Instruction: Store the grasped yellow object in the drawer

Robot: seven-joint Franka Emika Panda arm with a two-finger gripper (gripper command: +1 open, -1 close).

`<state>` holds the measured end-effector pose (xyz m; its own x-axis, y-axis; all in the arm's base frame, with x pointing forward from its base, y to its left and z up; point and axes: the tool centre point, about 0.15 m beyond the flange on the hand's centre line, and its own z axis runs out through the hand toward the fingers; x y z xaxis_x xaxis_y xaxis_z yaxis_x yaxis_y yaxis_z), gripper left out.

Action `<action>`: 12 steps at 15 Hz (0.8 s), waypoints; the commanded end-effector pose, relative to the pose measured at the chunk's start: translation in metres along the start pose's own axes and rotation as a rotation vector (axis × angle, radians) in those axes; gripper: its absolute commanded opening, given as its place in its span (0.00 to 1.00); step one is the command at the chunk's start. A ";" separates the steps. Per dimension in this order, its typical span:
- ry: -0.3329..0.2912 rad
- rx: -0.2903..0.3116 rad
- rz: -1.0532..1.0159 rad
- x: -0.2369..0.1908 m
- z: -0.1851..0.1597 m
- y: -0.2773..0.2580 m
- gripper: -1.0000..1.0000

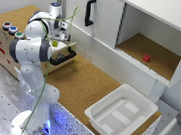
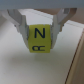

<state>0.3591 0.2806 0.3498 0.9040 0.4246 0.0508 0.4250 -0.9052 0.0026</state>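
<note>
1. Nearest the wrist camera: the yellow object point(image 2: 39, 38), a small block with black letter-like marks on its face, filling the middle of the wrist view
2. The jaws are clamped on it from both sides, fingers point(image 2: 20, 25) pressed on opposite faces; the grip looks square, probably so the block hangs straight for the drop
3. In the exterior view the same block point(image 1: 55, 43) shows as a yellow speck under the gripper point(image 1: 55, 41), held over the drawer point(image 1: 61, 53)
4. The drawer is pulled out, black bar handle point(image 1: 63, 57) on its front, so the inside is open from above; pale surface below the block in the wrist view is likely the drawer's white inside, too blurred to be sure
5. Judgement: block is above or just inside the drawer, not yet released; whether it touches the bottom cannot be told
6. Hidden: the arm point(image 1: 32, 43) covers most of the drawer and its rim; the green cable point(image 1: 45, 82) crosses in front
7. Further out, apart from the task: red block point(image 1: 147, 58) in the open cabinet bay, white tub point(image 1: 149, 107) on the cork counter, cabinet door point(image 1: 101, 18) with its own black handle
</note>
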 end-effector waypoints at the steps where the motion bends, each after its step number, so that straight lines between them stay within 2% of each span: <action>1: -0.016 0.080 0.188 0.008 0.022 -0.004 0.00; 3: -0.005 0.060 0.238 0.016 0.023 0.000 0.00; 4: 0.005 0.069 0.304 0.020 0.027 0.003 0.00; 5: 0.031 0.121 0.370 0.022 0.031 0.005 0.00; 8: 0.059 0.100 0.407 0.036 0.029 0.010 0.00; 9: 0.056 0.118 0.431 0.036 0.034 0.011 0.00; 10: 0.060 0.125 0.426 0.037 0.036 0.011 0.00; 12: 0.058 0.098 0.346 0.041 0.030 0.006 0.00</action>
<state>0.3859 0.2834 0.3316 0.9938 0.0600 0.0931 0.0696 -0.9921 -0.1040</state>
